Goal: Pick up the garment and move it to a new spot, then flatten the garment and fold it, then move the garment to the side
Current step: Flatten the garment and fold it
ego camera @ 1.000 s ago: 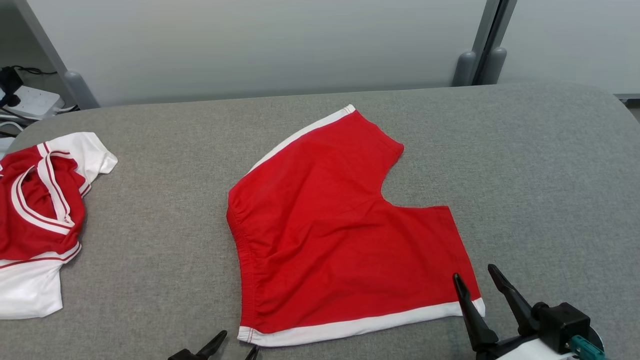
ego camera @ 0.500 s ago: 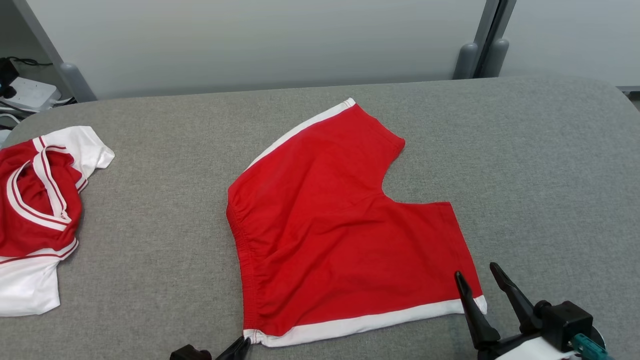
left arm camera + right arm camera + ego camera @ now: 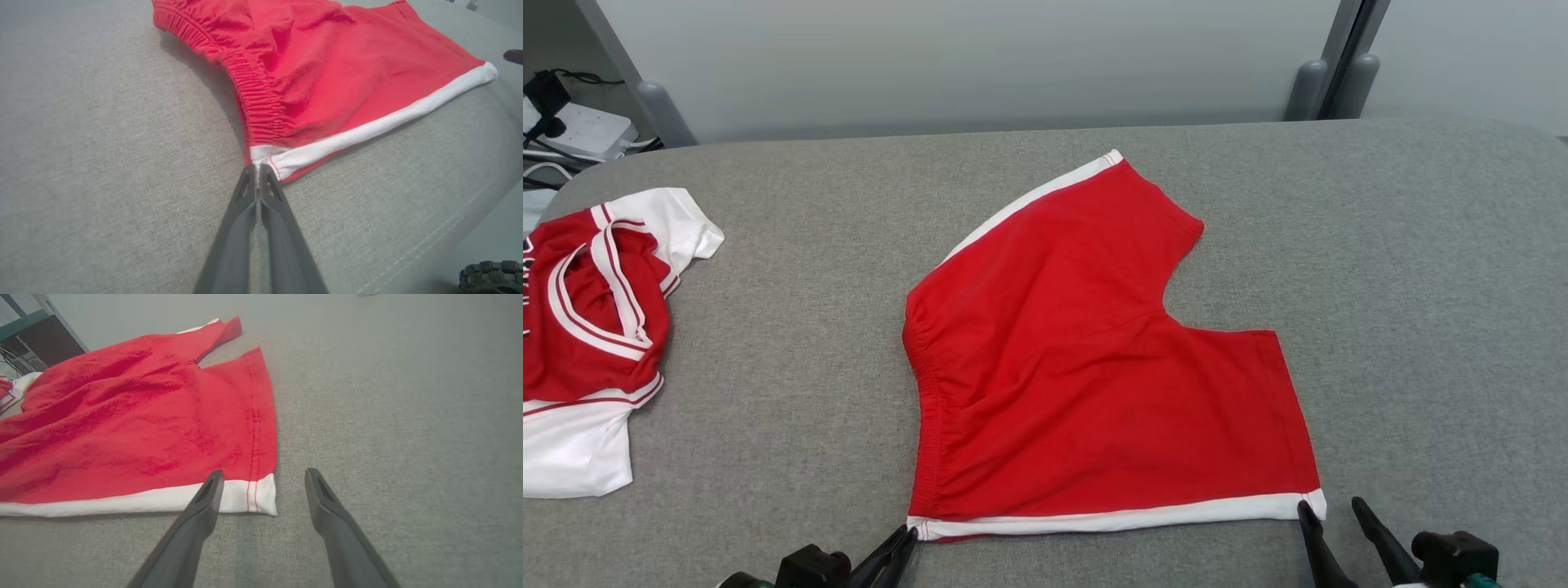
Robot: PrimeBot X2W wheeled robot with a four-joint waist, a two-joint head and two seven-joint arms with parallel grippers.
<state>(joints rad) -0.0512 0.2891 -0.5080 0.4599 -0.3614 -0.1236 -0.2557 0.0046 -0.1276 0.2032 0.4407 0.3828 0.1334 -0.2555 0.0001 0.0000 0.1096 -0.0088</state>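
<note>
The garment [image 3: 1094,367] is a pair of red shorts with white side stripes, lying flat in the middle of the grey table [image 3: 1421,286]. My left gripper [image 3: 907,535] is shut on its near-left corner, where the elastic waistband meets the white stripe; the left wrist view shows the fingers [image 3: 245,192] pinching that corner of the garment [image 3: 347,81]. My right gripper [image 3: 1331,506] stands open at the near-right corner. In the right wrist view the right gripper [image 3: 263,473] has its left finger over the white hem of the garment [image 3: 143,428] and its right finger over bare table.
A crumpled red and white jersey [image 3: 588,327] lies at the table's left edge. A power strip with cables [image 3: 580,131] sits beyond the far left corner. Grey posts [image 3: 1327,82] stand behind the table against a pale wall.
My left gripper has shut on the garment's near-left corner. The near white hem now lies straighter. The right gripper's tips have come down to the hem corner. The head view has shifted.
</note>
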